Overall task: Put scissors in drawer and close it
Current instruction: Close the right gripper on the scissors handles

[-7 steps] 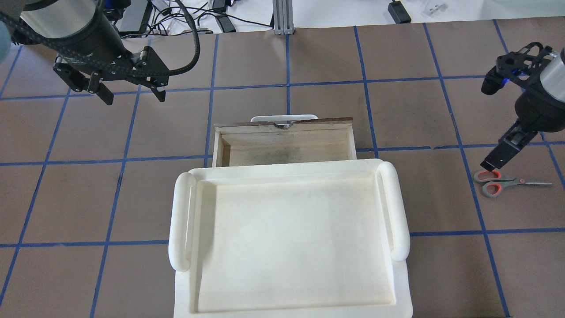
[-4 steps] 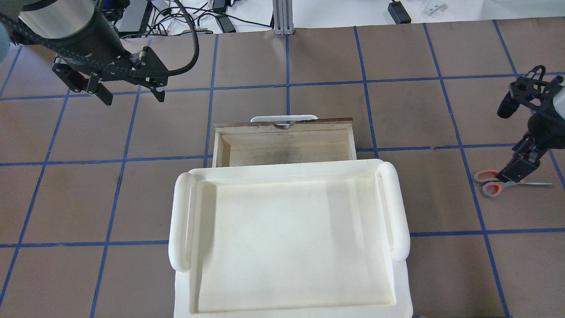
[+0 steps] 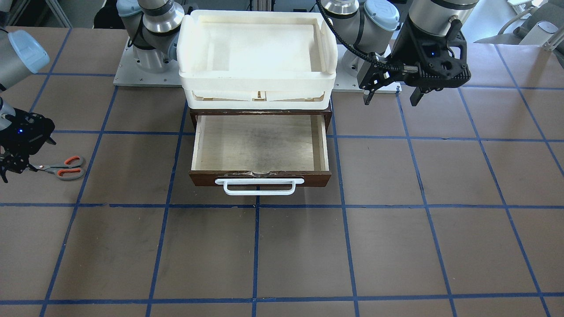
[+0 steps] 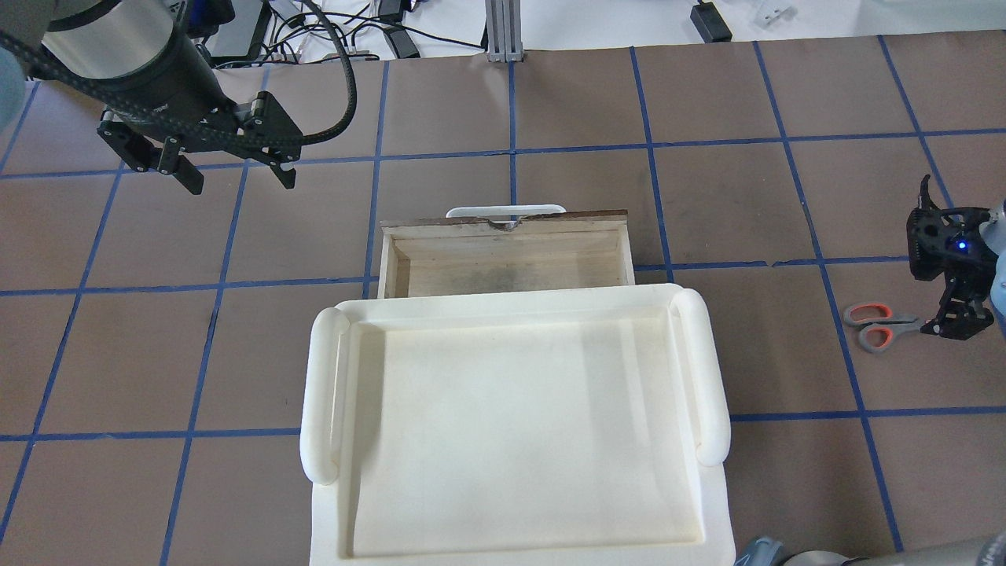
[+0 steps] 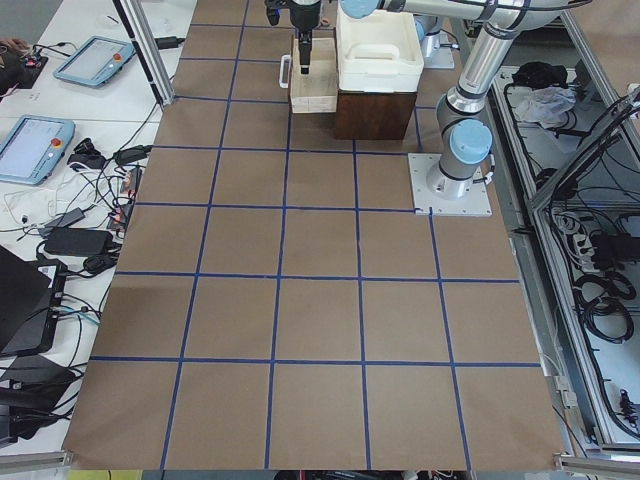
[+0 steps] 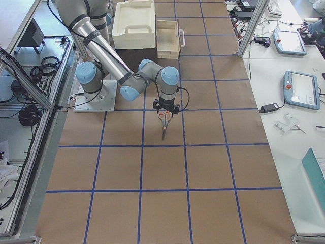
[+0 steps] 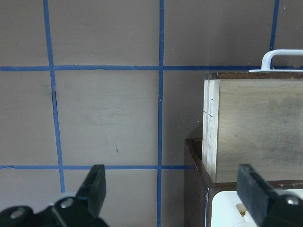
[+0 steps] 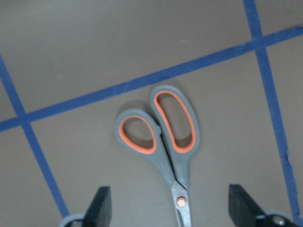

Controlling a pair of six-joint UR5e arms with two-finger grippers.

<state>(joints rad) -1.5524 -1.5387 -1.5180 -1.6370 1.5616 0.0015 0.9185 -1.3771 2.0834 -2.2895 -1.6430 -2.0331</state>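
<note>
Right gripper (image 4: 960,322) shifted off handles, now low over scissors (image 8: 163,151) pivot; fingers (image 8: 102,202) wide apart, empty. I judge grasp imminent. Drawer (image 4: 511,263) open, waiting.

Left arm (image 4: 118,55): enters from the upper left of the overhead view, forearm raised, wrist angled downward.
Left gripper (image 4: 238,179): held high, pointing down, jaws wide apart with nothing between them; its dark fingers (image 7: 94,189) sit at the two lower corners of the wrist view.
Right arm (image 6: 104,48): reaches out sideways from its base, elbow folded, wrist (image 6: 168,77) turned straight down.
Right gripper (image 8: 169,198): held low, pointing down, jaws spread wide, gripping nothing.
</note>
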